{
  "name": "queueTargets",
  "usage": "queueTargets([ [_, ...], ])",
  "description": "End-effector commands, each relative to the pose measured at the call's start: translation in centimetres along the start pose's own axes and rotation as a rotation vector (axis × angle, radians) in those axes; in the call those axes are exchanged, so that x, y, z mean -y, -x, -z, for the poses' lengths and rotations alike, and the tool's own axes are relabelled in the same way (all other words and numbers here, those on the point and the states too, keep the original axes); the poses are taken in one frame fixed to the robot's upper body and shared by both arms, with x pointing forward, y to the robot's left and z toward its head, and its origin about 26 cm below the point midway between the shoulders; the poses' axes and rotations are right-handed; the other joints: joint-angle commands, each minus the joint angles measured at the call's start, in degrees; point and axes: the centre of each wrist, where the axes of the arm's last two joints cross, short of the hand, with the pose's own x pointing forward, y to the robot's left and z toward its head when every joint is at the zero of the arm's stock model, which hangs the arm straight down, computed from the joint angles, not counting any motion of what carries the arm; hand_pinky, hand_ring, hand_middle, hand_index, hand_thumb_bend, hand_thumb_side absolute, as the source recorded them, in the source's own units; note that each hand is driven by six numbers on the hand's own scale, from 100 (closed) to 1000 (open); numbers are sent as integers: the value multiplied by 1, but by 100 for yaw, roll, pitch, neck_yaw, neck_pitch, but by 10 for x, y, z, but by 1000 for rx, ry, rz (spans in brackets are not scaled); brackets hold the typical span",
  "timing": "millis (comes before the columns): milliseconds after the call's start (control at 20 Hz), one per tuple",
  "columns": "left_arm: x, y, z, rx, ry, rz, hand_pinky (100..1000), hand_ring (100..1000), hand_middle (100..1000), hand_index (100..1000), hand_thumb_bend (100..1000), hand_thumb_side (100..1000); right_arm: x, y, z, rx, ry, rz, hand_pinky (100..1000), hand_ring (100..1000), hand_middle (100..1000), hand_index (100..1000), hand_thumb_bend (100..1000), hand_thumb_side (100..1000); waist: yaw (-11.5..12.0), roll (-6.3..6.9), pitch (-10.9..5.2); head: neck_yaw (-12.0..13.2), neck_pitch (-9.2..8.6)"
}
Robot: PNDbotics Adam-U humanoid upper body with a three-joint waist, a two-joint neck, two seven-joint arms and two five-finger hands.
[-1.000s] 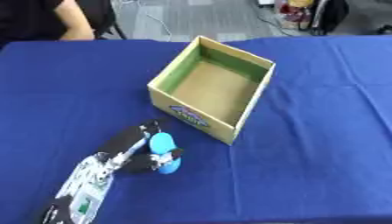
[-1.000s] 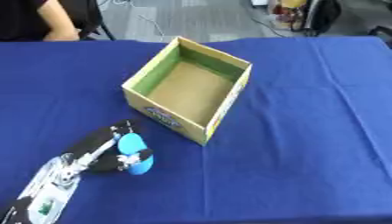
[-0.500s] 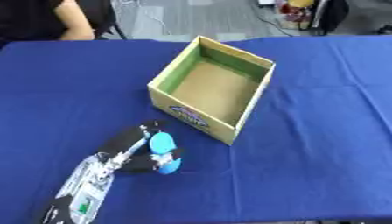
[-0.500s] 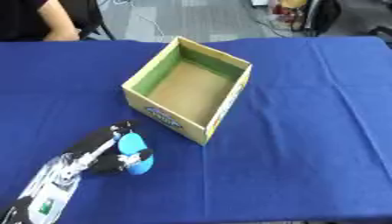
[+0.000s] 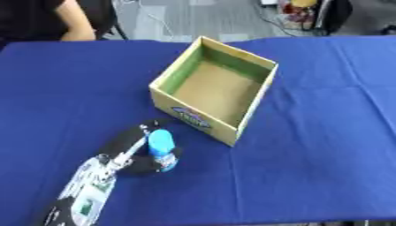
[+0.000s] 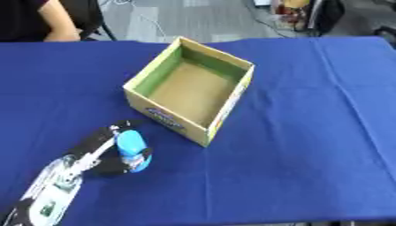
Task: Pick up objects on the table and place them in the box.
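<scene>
A blue-clothed table [image 5: 325,132] fills the view, grey floor and cables seen beyond its far edge. An open cardboard box [image 5: 217,89] is seen mid-table, empty inside. Near its front corner the left hand [image 5: 135,152] is curled round a blue bottle [image 5: 161,145], standing on the cloth.

You have a table [image 5: 325,132] draped in a deep blue cloth filling most of the frame. Beyond its far edge, you see grey floor [image 5: 154,20] with a pale cable trailing across it. At the upper right of the frame sits a cluttered, colourful heap [image 6: 298,11] you cannot make out.
</scene>
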Motion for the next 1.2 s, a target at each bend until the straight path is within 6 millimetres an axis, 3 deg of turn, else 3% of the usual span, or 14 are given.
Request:
queueTargets([
  [50, 4, 6, -2, -30, 24, -12, 866, 809, 900, 503, 100, 606, 4, -5, 7, 31, 13, -1, 833, 739, 867, 948, 100, 856, -3, -8, -33, 16, -53],
  [450, 0, 7, -6, -53, -24, -56, 872, 810, 908, 482, 100, 612, 4, -5, 7, 29, 15, -1, 833, 739, 867, 948, 100, 856, -5, -12, -31, 2, -63],
  [900, -72, 22, -60, -245, -428, -61, 872, 811, 891, 475, 100, 571, 6, -4, 7, 24, 21, -13, 833, 739, 866, 948, 100, 856, 52, -4, -37, -98, -75],
  [1200, -97, 17, -64, -248, -514, -59, 875, 812, 889, 477, 100, 570, 6, -3, 7, 21, 20, -16, 833, 739, 866, 948, 100, 856, 71, -16, -44, -88, -92],
])
